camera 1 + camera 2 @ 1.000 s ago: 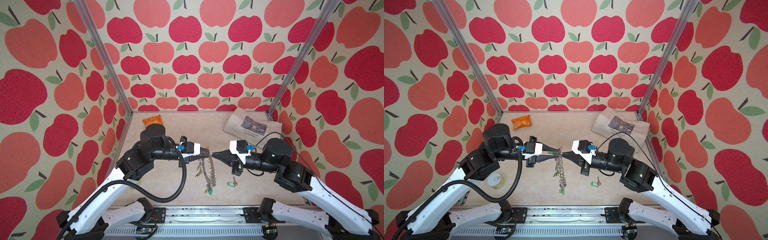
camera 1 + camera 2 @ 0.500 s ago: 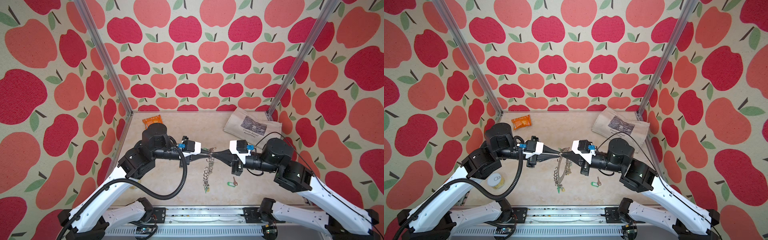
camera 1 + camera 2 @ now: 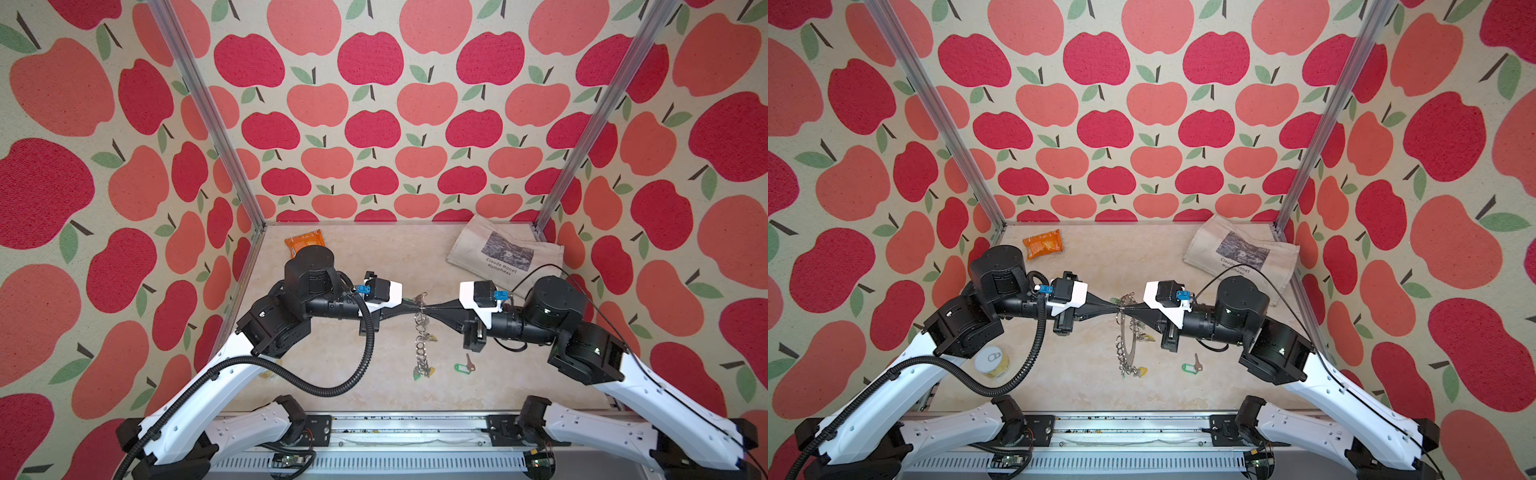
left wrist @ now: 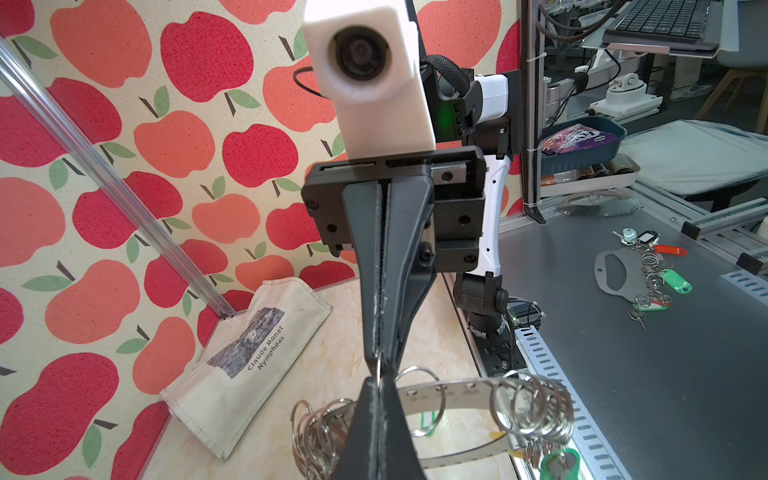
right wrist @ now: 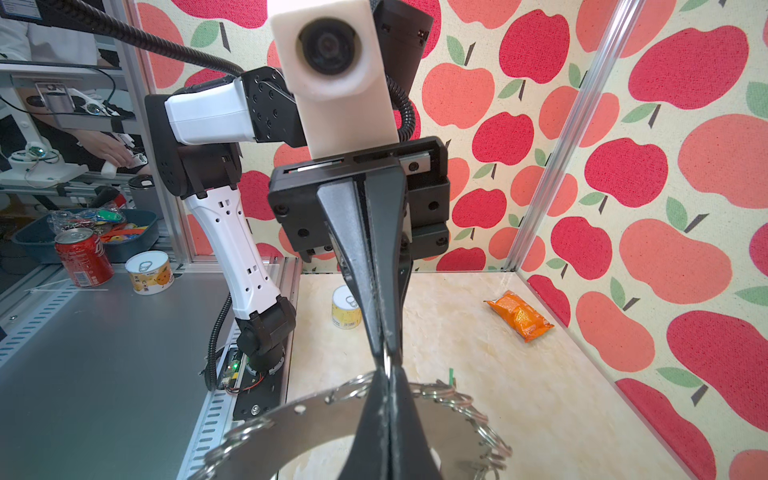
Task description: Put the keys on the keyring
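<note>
while both arms reach in level above the pale marbled desk (image 3: 374,257), i see the left pincer (image 3: 414,308) and right pincer (image 3: 429,308) meeting tip to tip. each tapered black pair is pressed closed on thin wire at the rim of the keyring (image 3: 422,345). that flat grey metal disc, edged with small wire loops, hangs edge-on beneath them, a yellow tag (image 3: 1140,370) at its lower end. a loose key (image 3: 462,366) with a glossy green oval tag lies flat on the desk nearby, apart from the disc. a crinkled orange foil packet (image 3: 304,241) sits far back.
</note>
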You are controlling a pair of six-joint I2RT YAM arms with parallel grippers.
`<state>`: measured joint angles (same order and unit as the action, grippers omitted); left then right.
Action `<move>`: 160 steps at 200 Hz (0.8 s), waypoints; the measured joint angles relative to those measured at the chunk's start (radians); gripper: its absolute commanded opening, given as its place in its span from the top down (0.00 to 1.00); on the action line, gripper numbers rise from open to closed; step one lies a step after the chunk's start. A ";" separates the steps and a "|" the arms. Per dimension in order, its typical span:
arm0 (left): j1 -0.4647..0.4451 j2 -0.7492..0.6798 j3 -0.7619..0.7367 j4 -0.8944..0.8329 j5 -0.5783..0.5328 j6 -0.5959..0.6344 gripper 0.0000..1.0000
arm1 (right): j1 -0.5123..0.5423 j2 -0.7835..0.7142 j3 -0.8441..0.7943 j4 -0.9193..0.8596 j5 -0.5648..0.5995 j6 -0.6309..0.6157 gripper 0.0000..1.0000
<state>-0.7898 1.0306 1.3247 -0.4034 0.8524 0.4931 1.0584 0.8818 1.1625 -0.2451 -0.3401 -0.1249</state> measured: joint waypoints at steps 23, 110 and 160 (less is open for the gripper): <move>-0.002 -0.009 -0.012 0.000 -0.008 0.022 1.00 | -0.001 -0.003 0.000 0.008 0.017 0.000 0.69; -0.002 -0.045 -0.047 0.013 -0.052 0.048 1.00 | 0.000 -0.006 0.005 -0.031 0.007 0.003 0.68; -0.002 -0.056 -0.047 0.019 -0.055 0.051 1.00 | 0.000 0.014 0.015 -0.045 -0.026 0.003 0.68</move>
<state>-0.7918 0.9749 1.2778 -0.3840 0.7971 0.5442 1.0584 0.8959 1.1774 -0.2905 -0.3660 -0.1223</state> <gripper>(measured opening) 0.054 0.321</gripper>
